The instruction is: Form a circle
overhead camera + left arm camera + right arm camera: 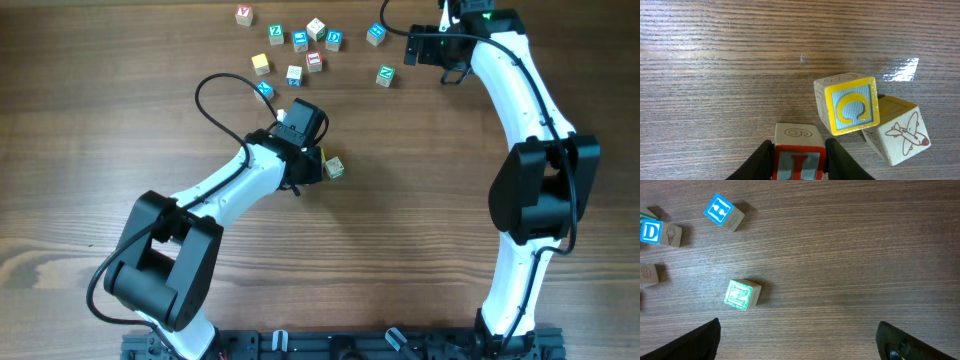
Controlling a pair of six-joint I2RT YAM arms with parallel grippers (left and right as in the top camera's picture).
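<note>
Circle point(334, 167) barely started — yellow cube point(850, 105) touching pale plane cube point(900, 132), just ahead-right of left gripper point(799, 161), which pinches red I cube point(799, 167) (narrow grip); right gripper point(800, 345) wide open, empty, well apart — left arm nearer.

The overhead camera looks straight down from high up, taking in the whole desk point(400, 260) and both my arms. My left wrist camera sits close to the wood, facing past my left gripper point(799, 152) and the red I cube point(797, 166) in it. My right wrist camera looks down past my right gripper point(799, 340) from higher, sharing the green N cube point(742, 295) with overhead.
</note>
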